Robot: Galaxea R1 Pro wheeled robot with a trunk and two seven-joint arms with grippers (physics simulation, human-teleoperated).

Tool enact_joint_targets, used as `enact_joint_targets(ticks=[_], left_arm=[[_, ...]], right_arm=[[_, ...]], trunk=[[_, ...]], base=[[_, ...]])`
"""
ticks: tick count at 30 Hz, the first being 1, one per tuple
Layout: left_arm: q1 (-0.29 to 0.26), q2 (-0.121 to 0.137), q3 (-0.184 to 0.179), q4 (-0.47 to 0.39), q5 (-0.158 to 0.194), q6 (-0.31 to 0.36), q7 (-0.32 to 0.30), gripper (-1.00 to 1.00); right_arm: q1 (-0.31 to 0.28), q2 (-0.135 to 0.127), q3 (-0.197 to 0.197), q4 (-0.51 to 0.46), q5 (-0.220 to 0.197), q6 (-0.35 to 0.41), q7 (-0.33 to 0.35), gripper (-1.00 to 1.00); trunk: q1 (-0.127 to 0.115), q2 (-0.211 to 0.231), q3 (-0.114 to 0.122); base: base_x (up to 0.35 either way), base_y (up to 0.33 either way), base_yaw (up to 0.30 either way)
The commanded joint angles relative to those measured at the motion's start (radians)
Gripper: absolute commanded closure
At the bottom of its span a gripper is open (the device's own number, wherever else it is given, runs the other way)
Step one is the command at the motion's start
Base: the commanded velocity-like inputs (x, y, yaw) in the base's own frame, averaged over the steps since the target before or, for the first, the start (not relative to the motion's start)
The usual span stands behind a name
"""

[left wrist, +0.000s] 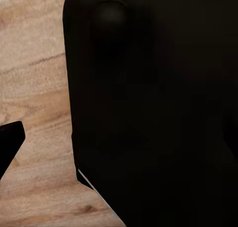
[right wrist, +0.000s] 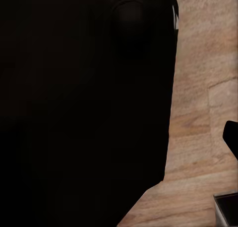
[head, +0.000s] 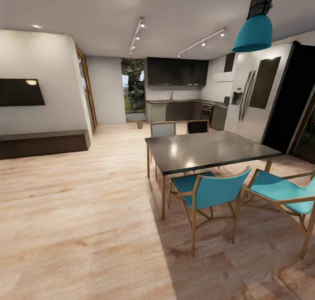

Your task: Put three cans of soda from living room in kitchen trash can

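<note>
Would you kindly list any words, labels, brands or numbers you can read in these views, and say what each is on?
None can be read.
Fridge: its dispenser panel shows no legible text.
Wall screen: dark and blank.
Small bin on the floor by the kitchen: too small to show any label.

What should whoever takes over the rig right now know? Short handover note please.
Grippers: the wrist views show dark robot body and pale wood floor; a dark tip at one edge may be a finger, so I cannot tell open or shut, or whether anything is held.
Things: a small brownish round bin, probably the trash can, stands on the floor at the far kitchen entrance, left of the dark cabinets. I see no soda cans from here.
Nearby: dark rectangular dining table with teal wooden chairs on the right; steel two-door fridge beyond.
Done: nothing confirmed.
Left: find cans, bin them.
</note>
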Motion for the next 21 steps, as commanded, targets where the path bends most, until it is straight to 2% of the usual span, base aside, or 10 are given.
enact_joint_targets(ticks=[1, 8, 21], left_arm=[[0.000, 0.000, 0.000, 0.000, 0.000, 0.000, 0.000, -1.00], [-0.002, -0.002, 0.006, -0.007, 0.002, -0.006, -0.006, -1.00], [-0.002, -0.002, 0.010, -0.058, 0.003, -0.070, -0.006, -1.00]], right_arm=[[0.000, 0.000, 0.000, 0.000, 0.000, 0.000, 0.000, -1.00], [-0.002, -0.003, 0.008, 0.002, 0.007, -0.003, 0.005, -1.00], [-0.004, -0.002, 0.008, 0.002, 0.008, -0.005, 0.003, -1.00]], trunk=[[0.000, 0.000, 0.000], [0.000, 0.000, 0.000], [0.000, 0.000, 0.000]], base=[[0.000, 0.000, 0.000], [0.000, 0.000, 0.000], [0.000, 0.000, 0.000]])
